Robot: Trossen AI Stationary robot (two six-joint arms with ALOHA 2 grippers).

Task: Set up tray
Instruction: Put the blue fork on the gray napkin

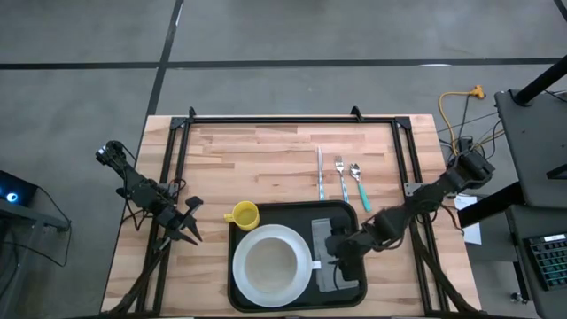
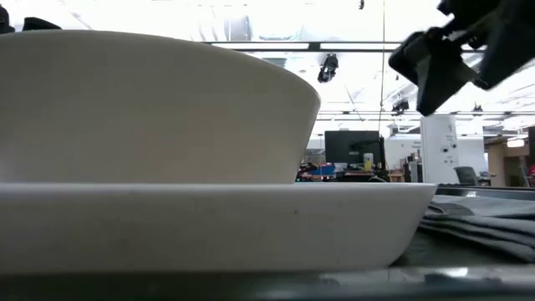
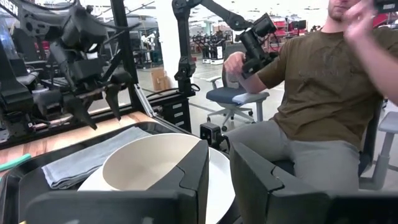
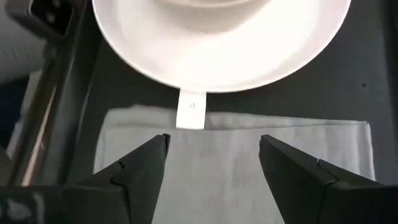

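Tray (image 1: 297, 215) w/ plate (image 1: 301, 270), bowl (image 1: 270, 264), napkin (image 4: 236, 155), right gripper (image 4: 214, 155) spread above, left gripper (image 3: 217, 174) slightly open

A: Lower centre – black tray (image 1: 266, 215) with white plate (image 1: 275, 263), bowl on it, grey napkin (image 1: 321, 232) right of plate.

B: Right gripper (image 1: 341, 257) over napkin. Yellow cup (image 1: 243, 213) touching tray's upper-left corner; knife, fork, teal spoon (image 1: 359, 185) above. Left gripper (image 1: 182, 226) far left.

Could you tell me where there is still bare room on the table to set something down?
Free: the wood left of the knife, above the mug. Crowded: the tray, filled by plate, napkin and right gripper.
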